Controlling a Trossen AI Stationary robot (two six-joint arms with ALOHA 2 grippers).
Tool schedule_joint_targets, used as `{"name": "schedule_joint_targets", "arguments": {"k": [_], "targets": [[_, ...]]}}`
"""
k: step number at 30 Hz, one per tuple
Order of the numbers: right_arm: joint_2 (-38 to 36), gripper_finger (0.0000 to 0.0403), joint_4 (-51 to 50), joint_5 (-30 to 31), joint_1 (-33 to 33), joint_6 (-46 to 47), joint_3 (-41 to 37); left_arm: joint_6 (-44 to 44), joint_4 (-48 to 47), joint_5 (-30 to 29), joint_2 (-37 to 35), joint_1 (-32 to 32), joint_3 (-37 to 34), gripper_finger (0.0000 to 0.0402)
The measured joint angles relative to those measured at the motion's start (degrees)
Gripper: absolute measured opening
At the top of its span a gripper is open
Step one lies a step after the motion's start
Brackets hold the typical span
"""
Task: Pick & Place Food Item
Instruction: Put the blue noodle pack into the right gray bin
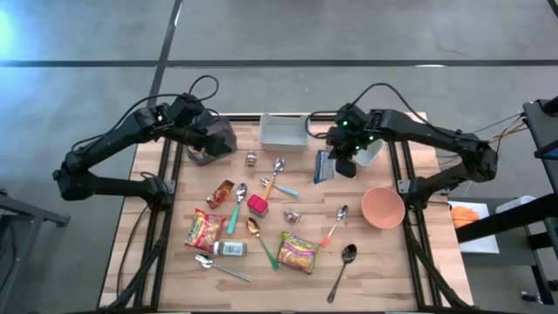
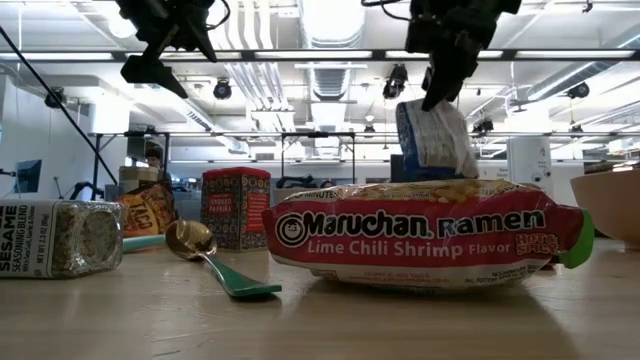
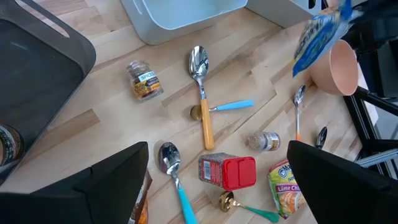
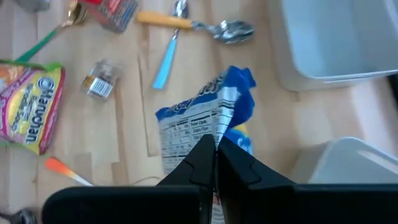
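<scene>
Right gripper (image 4: 216,163) clenched on the top edge of the blue bag (image 4: 205,118), which hangs off the table (image 1: 384,270) between the white bin (image 1: 283,131) and the pink bowl (image 1: 382,208). Left gripper (image 3: 217,180) spread wide, holding nothing, by the dark tray (image 1: 212,139).

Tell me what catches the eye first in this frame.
The right claw, shut on a blue and white snack bag, holds it in the air above the table's far right, near the white bin. Below lies a clutter of spoons, spice jars and ramen packs. The left claw hangs open at far left.
</scene>
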Motion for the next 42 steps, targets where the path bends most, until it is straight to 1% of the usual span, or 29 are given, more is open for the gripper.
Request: {"name": "schedule_joint_targets", "arguments": {"k": [5, 11, 17, 22, 27, 33, 37, 42], "targets": [[-3.29, 0.0008, 0.7, 0.19, -3.76, -1.74, 0.0, 0.0, 0.0, -0.01, 0.0, 0.0, 0.0, 0.0387], [-5.02, 0.0008, 0.76, 0.72, -9.77, -6.45, 0.0, -0.01, -0.02, 0.0, 0.0, 0.0, 0.0, 0.0387], [-5.0, 0.0008, 0.32, 1.24, -15.07, -16.38, 0.0, -0.02, -0.13, -0.02, 0.0, 0.0, 0.0, 0.0387], [-4.97, 0.0008, 0.09, 1.25, -17.71, -24.55, 0.0, -0.04, -0.21, 0.0, 0.0, 0.0, 0.0, 0.0387], [-5.02, 0.0008, 0.53, 1.34, -19.57, -29.3, 0.0, -0.04, -0.24, -0.02, 0.0, 0.0, 0.0, 0.0387], [-4.79, 0.0008, 1.15, 1.71, -20.15, -38.02, 0.0, -0.04, -0.24, -0.02, 0.0, 0.0, 0.0, 0.0387], [-4.04, 0.0008, 1.21, 5.73, -20.16, -42.87, 0.0, -0.04, -0.24, 0.0, 0.0, 0.01, 0.0, 0.0387], [-3.38, 0.0008, 3.5, 8.9, -20.41, -46.64, -0.27, -0.04, -0.24, -0.01, 0.02, 0.0, 0.0, 0.0387]]}}
